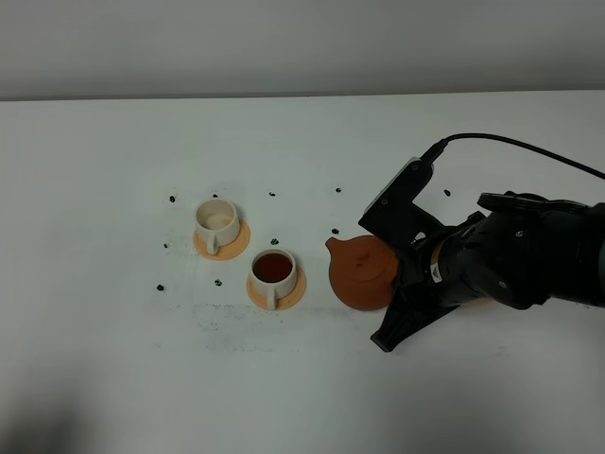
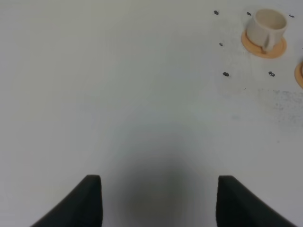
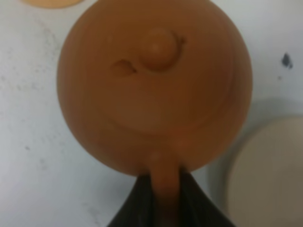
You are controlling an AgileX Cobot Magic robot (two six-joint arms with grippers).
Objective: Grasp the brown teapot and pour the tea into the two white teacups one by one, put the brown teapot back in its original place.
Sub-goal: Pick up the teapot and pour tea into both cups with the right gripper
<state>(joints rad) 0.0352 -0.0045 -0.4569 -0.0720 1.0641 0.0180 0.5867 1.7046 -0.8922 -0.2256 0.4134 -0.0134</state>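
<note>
R gripper clamped on teapot handle, right spot; clay, prob heavy, brittle, slick. L gripper spread, empty.

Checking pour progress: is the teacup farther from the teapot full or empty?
Empty: the farther teacup shows a pale interior; the nearer teacup holds dark tea.

We locate the right arm entering from the right edge of the exterior high view, its black links folded low and pointing toward the middle. A cable arcs off its wrist. The right gripper is clamped on the loop handle of the brown teapot. In the right wrist view, two dark fingers grip that handle from both sides. The left gripper shows only in the left wrist view, with its fingertips spread wide apart.
</note>
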